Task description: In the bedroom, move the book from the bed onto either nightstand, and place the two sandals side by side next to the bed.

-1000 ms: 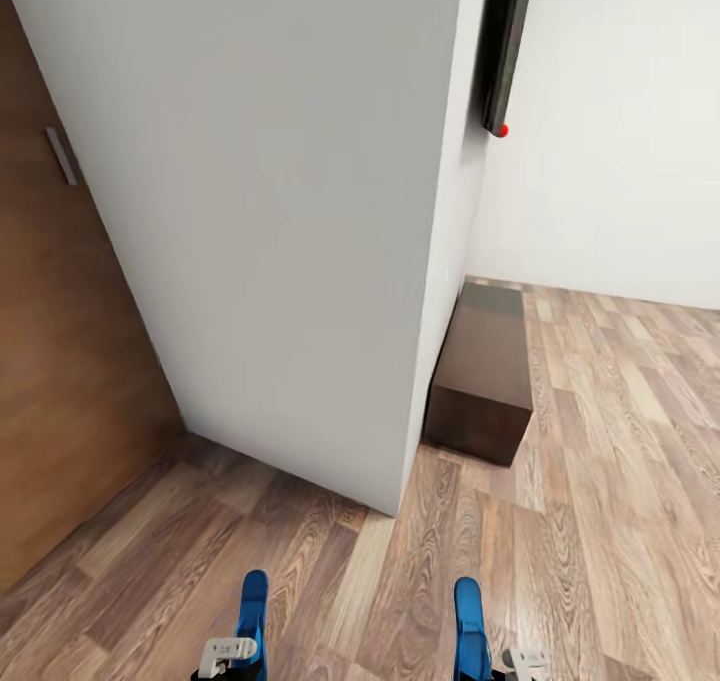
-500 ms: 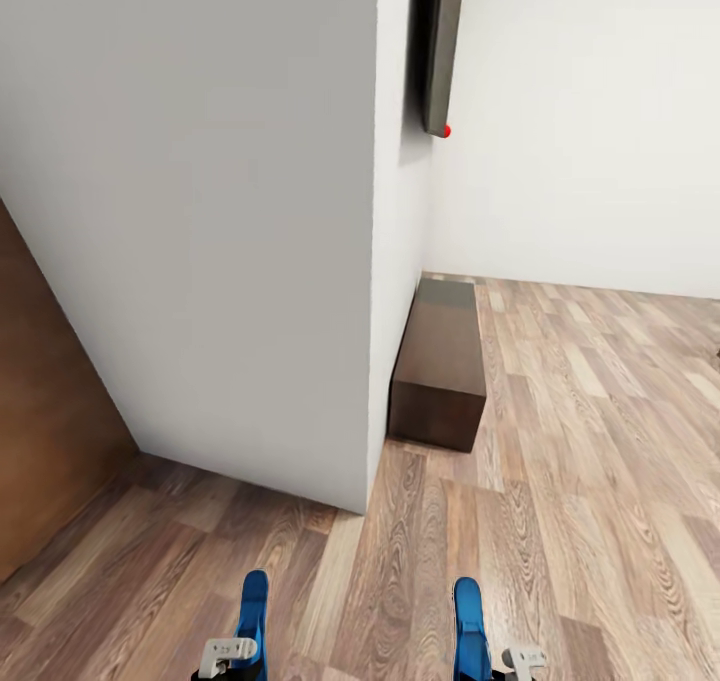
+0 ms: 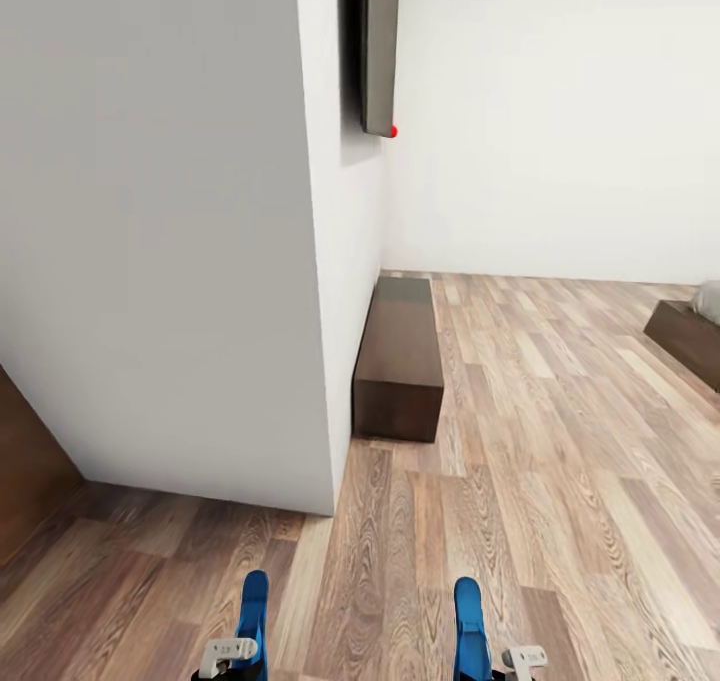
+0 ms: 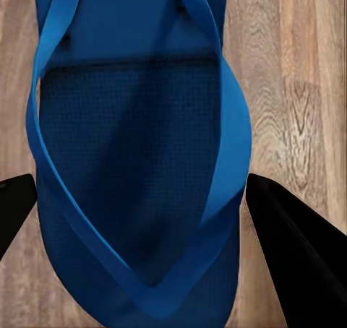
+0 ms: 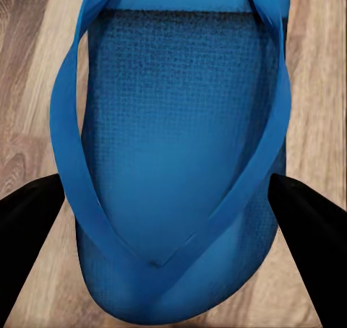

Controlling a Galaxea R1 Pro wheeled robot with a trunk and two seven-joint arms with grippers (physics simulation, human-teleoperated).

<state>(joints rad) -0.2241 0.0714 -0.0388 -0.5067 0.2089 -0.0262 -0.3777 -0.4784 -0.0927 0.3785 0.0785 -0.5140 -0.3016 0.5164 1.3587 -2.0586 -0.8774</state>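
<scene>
Left gripper: the left gripper was clamped on a bright blue flat flip-flop sandal, its two black fingers pressed against the sandal's two edges; in the head view the gripper sat at the bottom edge with the sandal poking forward above it.
Right gripper: the right gripper was clamped the same way on the second bright blue flip-flop sandal, black fingers at each side; in the head view it sat at the bottom edge beside its sandal.
Sandals' place: both were held off the light-brown wood-plank floor, well apart from each other.
Ahead: a white wall corner stood close in front, with a low dark-brown wooden cabinet against its far side and a flat dark panel with a red dot mounted above it.
Bed: a corner of its dark-brown wooden platform base with pale-grey mattress showed at the right edge.
Far left: a strip of brown wooden door.
</scene>
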